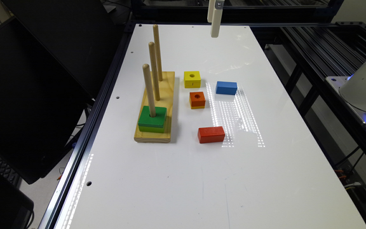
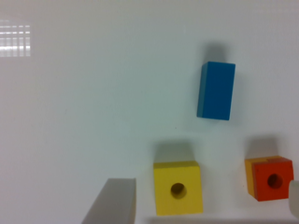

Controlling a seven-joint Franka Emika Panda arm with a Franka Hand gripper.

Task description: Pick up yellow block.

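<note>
The yellow block [image 1: 192, 79] is a small cube with a round hole in its top face, resting on the white table [image 1: 183, 178] beside the wooden peg base. My gripper [image 1: 214, 31] hangs high above the far end of the table, well clear of the block. In the wrist view the yellow block [image 2: 178, 187] lies on the table below, between my two fingers, and my gripper [image 2: 205, 186] is open with nothing held. One finger [image 2: 112, 203] shows as a pale grey wedge beside the block.
An orange cube with a hole [image 1: 197, 100] sits just in front of the yellow block, and a blue block [image 1: 226, 87] lies on the exterior view's right. A red block [image 1: 211, 134] lies nearer. The wooden peg base [image 1: 156, 108] holds a green block [image 1: 152, 118].
</note>
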